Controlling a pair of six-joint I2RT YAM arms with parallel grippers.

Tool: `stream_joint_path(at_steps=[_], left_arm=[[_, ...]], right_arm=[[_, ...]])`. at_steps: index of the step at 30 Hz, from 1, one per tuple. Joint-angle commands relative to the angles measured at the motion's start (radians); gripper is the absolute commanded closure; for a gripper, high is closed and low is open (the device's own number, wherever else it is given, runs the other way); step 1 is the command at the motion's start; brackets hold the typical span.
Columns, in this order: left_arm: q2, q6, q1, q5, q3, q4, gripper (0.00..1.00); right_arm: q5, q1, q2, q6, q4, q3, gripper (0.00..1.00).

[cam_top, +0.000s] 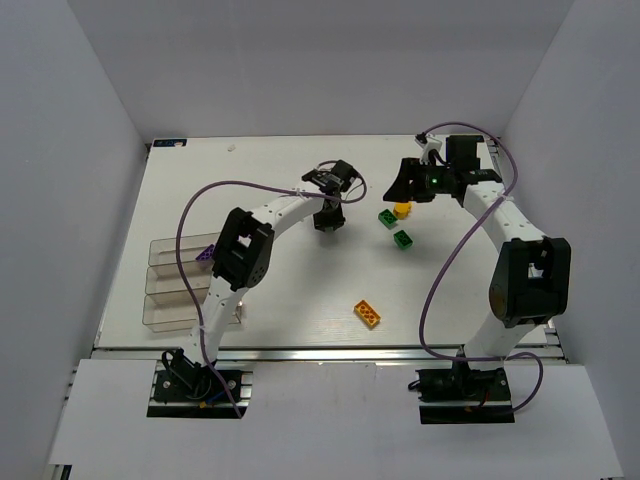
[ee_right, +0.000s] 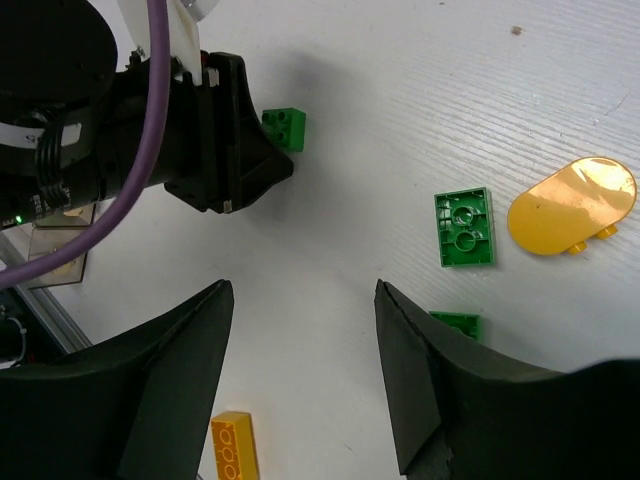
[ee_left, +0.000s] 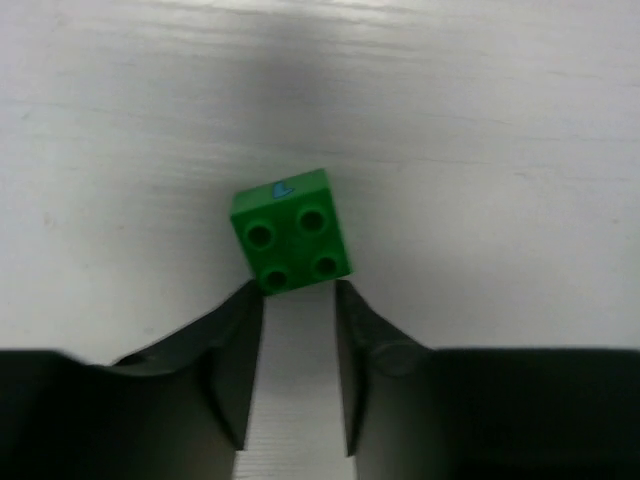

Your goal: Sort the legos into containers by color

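My left gripper [ee_left: 298, 295] is open, low over the table, with a green lego [ee_left: 291, 243] lying just beyond its fingertips, studs up. In the top view it [cam_top: 329, 220] hangs over mid-table and hides that brick. My right gripper [ee_right: 302, 290] is open and empty above the table; in the top view it [cam_top: 402, 187] is at the far right. Below it lie an upturned green lego [ee_right: 465, 228], another green one [ee_right: 457, 323] partly behind a finger, a rounded yellow-orange piece [ee_right: 572, 205] and a flat orange lego [ee_right: 232, 445]. A purple lego [cam_top: 206, 252] lies in the clear containers [cam_top: 170, 285].
The containers stand in a row along the table's left edge. The flat orange lego [cam_top: 367, 313] lies alone toward the near middle. Two green legos [cam_top: 387, 217] [cam_top: 403, 239] and the yellow-orange block [cam_top: 402, 210] cluster below my right gripper. White walls enclose the table.
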Motion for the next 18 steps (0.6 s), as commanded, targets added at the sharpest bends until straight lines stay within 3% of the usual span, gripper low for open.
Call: stream_joint_path(at_steps=[1, 9, 11, 15, 16, 18], left_arm=[[-0.002, 0.01, -0.01, -0.069, 0.02, -0.067, 0.59], [-0.059, 0.038, -0.01, -0.128, 0.0, -0.026, 0.75], [-0.097, 0.07, -0.01, -0.122, -0.058, 0.034, 0.72], [-0.117, 0.07, -0.01, -0.121, -0.089, 0.046, 0.25], [-0.106, 0.067, -0.01, -0.122, -0.065, 0.02, 0.17], [-0.076, 0.059, -0.01, -0.112, -0.036, -0.001, 0.16]], right_arm=[[-0.031, -0.009, -0.043, 0.008, 0.022, -0.013, 0.36], [-0.047, -0.008, -0.094, -0.021, 0.033, -0.085, 0.38], [-0.048, -0.008, -0.109, -0.032, 0.034, -0.099, 0.38], [-0.053, -0.009, -0.117, -0.041, 0.039, -0.119, 0.38], [-0.056, -0.009, -0.117, -0.038, 0.04, -0.122, 0.38], [-0.057, -0.009, -0.117, -0.037, 0.043, -0.122, 0.38]])
